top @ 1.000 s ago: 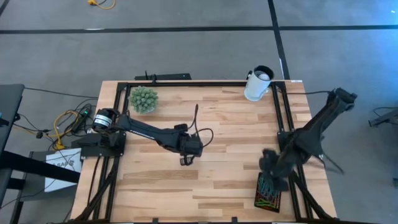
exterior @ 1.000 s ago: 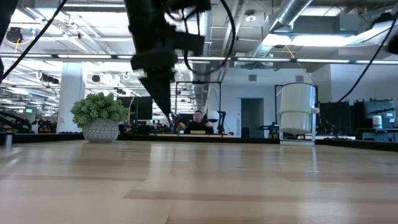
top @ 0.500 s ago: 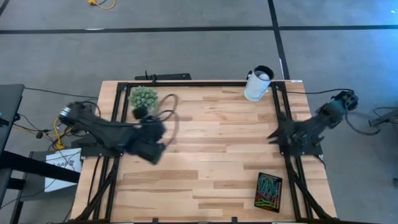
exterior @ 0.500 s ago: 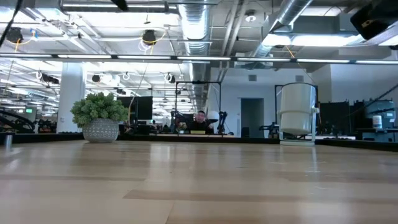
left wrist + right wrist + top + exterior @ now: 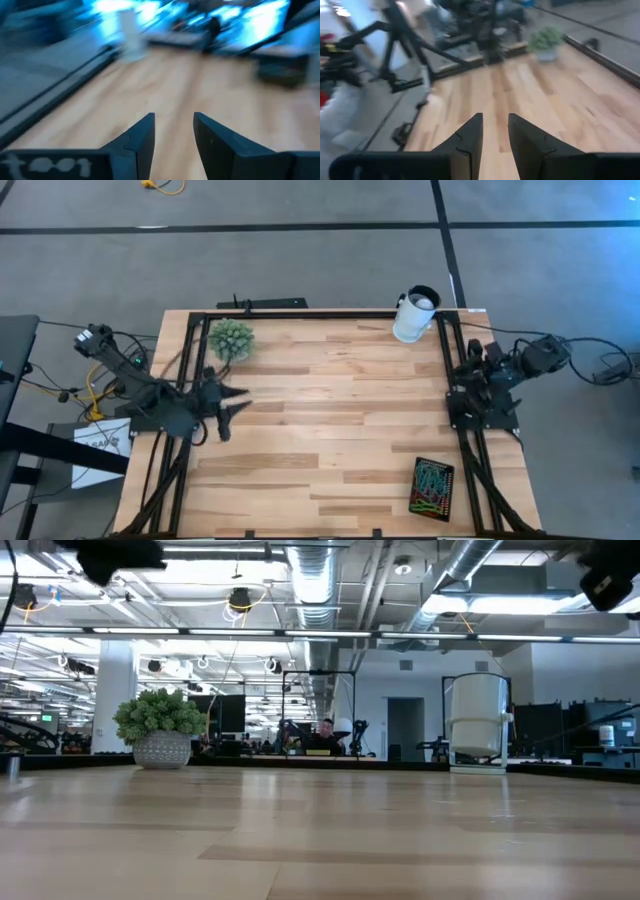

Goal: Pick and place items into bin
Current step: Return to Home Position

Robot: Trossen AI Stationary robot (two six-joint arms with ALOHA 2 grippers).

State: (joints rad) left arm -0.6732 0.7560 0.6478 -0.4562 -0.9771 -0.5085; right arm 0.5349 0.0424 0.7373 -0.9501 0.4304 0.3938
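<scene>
Near right, the black bin (image 5: 413,506) holds the tangled rubber bands (image 5: 431,480): light, floppy loops that should pinch best across a single strand. Farther back, the left gripper (image 5: 174,118) and right gripper (image 5: 495,118) hang empty at opposite edges of the table (image 5: 330,430), fingers slightly apart.

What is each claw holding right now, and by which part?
Nothing. The left claw and right claw both show empty gaps between their fingers; the rubber bands lie in the black bin.

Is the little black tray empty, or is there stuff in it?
Not empty. In the high view the black tray holds a tangle of coloured rubber bands, mostly green with some red.
</scene>
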